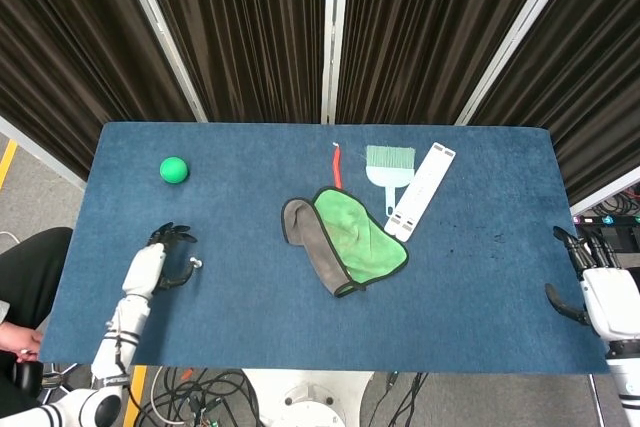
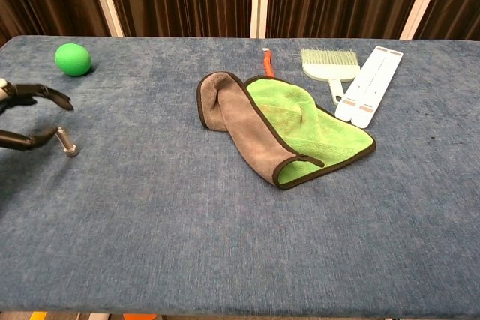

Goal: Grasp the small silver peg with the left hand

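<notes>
Blue felt-like cloth covers the table (image 1: 480,277). The small silver peg (image 2: 67,142) stands upright near the table's left edge, toward the front. In the chest view it reads clearly as a short metal bolt shape; in the head view it is only a pale speck (image 1: 197,264).

My left hand (image 1: 160,259) sits just left of the peg, fingers curled in a loose arc and spread apart, holding nothing. The chest view shows only my dark fingertips (image 2: 45,95) entering from the left border, with the lower fingertip just beside the peg; whether it touches I cannot tell. The head view shows the whole hand and forearm.

My right hand (image 1: 592,282) appears only in the head view, off the table's right front corner, fingers apart and empty.

Other items:
- round green ball (image 2: 73,59), near the left rear corner
- green microfibre cloth with grey underside (image 2: 281,125), folded, mid-table
- pale green hand brush (image 2: 330,67) and white flat strip (image 2: 369,85), side by side toward the rear, right of centre
- thin red stick (image 1: 337,165), just behind the cloth
</notes>
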